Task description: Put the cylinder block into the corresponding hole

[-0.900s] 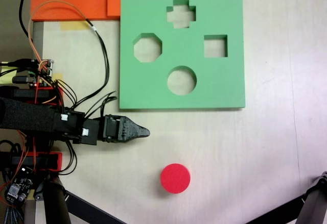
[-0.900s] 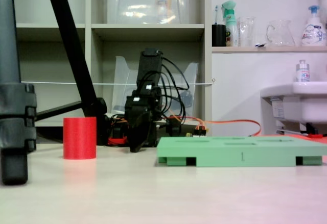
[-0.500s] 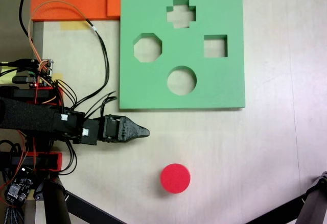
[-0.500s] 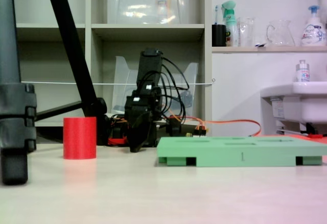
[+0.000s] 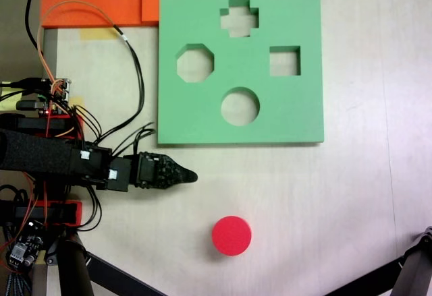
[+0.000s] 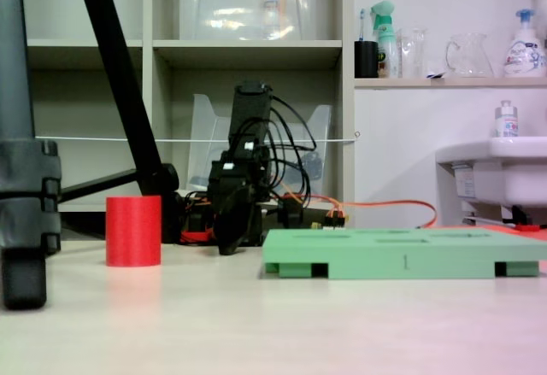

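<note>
Lying flat, one green board (image 5: 297, 107) carries four cut-outs — one round hole (image 5: 240, 106) among them; one red cylinder block (image 5: 231, 235) stands on the table, well apart from it; one gripper (image 5: 192, 175) points between them, rolled slightly since a second ago — spread or pressed together, I cannot tell.

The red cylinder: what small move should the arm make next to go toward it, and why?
Probably swing the gripper toward the red cylinder and open the fingers. In the top-down fixed view the cylinder stands untouched on the table, apart from the gripper tip, lower and to the right of it. The round hole in the green board is empty.
</note>
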Tool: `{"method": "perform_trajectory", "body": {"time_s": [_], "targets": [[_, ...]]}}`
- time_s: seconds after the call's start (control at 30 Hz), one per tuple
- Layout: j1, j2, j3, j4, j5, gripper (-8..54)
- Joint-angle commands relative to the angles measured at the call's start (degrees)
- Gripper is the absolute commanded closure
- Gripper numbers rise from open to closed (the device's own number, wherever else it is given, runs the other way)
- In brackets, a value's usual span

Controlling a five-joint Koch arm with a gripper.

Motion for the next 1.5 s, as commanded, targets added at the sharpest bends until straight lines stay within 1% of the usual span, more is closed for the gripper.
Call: {"method": "perform_trajectory", "body": {"time_s": [0.0, 0.03, 0.1, 0.17, 0.3, 0.33, 0.43, 0.5, 0.53, 0.6, 0.67, 0.7, 0.77, 0.93, 0.97, 1.23, 1.47], "targets": [[-0.2, 1.3, 4.2, -1.0, -0.8, 11.7], [-0.4, 1.3, 4.2, -1.8, -0.4, 11.3], [-0.4, 1.4, 4.2, -2.7, 4.1, 9.8], [-2.4, 3.0, 4.2, -9.8, 18.1, 9.5], [-6.0, 2.9, 4.0, -32.9, 56.7, 10.5], [-6.2, 2.9, 3.9, -35.9, 61.1, 11.2], [-6.0, 2.9, 1.2, -38.9, 79.2, 11.1], [-4.8, 2.4, 0.3, -39.2, 86.6, 12.0], [-4.6, 2.5, 0.3, -39.2, 89.8, 11.1], [-4.6, 0.1, -1.6, -39.2, 91.3, 5.8], [-4.1, -5.5, -3.9, -41.1, 91.3, -3.1], [-3.7, -9.8, -4.0, -45.1, 91.3, -6.4], [-1.4, -19.2, -3.9, -54.6, 91.4, -6.5], [3.3, -49.4, -6.6, -86.9, 91.8, -6.6], [4.5, -53.8, -7.7, -91.1, 92.4, -6.6], [11.0, -60.6, -11.9, -91.2, 92.5, -6.6], [14.8, -68.8, -23.3, -90.4, 93.0, -6.6]]}}
